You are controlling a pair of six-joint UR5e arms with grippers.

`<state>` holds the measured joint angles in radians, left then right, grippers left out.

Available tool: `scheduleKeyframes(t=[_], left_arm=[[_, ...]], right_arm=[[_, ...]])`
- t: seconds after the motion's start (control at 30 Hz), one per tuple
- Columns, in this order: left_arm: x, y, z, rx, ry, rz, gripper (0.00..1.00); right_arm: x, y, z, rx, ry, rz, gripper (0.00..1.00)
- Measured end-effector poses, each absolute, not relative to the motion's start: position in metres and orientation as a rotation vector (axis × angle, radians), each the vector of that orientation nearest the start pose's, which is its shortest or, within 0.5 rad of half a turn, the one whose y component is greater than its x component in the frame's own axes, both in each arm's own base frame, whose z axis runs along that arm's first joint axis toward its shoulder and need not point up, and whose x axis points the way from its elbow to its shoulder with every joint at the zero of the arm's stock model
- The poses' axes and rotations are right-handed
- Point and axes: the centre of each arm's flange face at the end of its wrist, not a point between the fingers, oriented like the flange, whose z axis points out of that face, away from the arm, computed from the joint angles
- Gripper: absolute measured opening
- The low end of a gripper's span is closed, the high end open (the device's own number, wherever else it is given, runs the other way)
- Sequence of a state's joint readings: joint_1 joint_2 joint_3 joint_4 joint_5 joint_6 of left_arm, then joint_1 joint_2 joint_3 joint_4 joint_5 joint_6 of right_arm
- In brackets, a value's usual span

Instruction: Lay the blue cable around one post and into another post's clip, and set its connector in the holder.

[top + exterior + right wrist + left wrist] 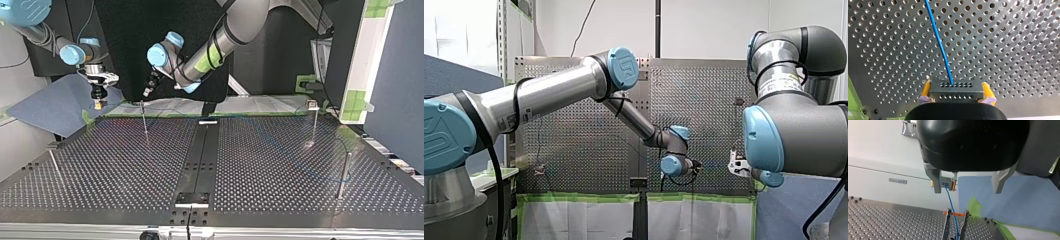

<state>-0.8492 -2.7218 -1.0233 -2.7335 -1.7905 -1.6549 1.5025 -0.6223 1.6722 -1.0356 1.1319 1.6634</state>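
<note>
A: Start nearest the right wrist camera. What was my right tool [956, 93] doing?

B: It was clamped on the connector [956, 86], with a yellow pad [926, 90] pressed to each side of the dark block. The blue cable [939, 45] left the block's holed face and ran straight away over the perforated table [1010, 50].

A: And my left tool [967, 191]?

B: Released: its two metal fingers [936, 182] stood wide apart with nothing between their tips. Just past one finger the connector showed in the other arm's grip. From it the cable dropped to a post's clip [948, 222] further off, passing between the clip's two prongs and crossing a thin orange bar [955, 214]. Beyond lay green tape [974, 206] at the table's edge and a blue sheet [1023, 200].

A: And from across the table, in the top view?

B: Nearest stood a bare post [344, 175] at the view's right, with a block-topped post [313, 122] behind it. At the far edge rose a far post [144, 120], and my left tool appeared close to its top. My right tool hung further to the view's left, past the table's edge and over the blue sheet.
</note>
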Motion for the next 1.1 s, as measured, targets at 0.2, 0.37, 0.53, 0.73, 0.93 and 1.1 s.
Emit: scheduleKeyframes(t=[0.2,0.37,0.53,0.73,0.93,1.1], left_arm=[[0.437,-0.662,-0.004,0.494,1.720,-0.465,1.00],[0.436,-0.658,-0.005,0.481,1.739,-0.436,1.00],[0.437,-0.655,-0.006,0.463,1.754,-0.407,1.00],[0.435,-0.651,-0.011,0.465,1.766,-0.397,1.00],[0.434,-0.643,-0.019,0.469,1.784,-0.382,1.00],[0.435,-0.642,-0.019,0.469,1.783,-0.378,1.00]], right_arm=[[0.133,-0.640,-0.031,1.457,-1.105,1.539,0.00],[0.133,-0.639,-0.031,1.459,-1.106,1.538,0.00],[0.134,-0.639,-0.031,1.460,-1.106,1.539,0.00],[0.135,-0.639,-0.031,1.462,-1.107,1.539,0.00],[0.136,-0.638,-0.031,1.463,-1.106,1.540,0.00],[0.137,-0.638,-0.032,1.466,-1.107,1.540,0.00]])
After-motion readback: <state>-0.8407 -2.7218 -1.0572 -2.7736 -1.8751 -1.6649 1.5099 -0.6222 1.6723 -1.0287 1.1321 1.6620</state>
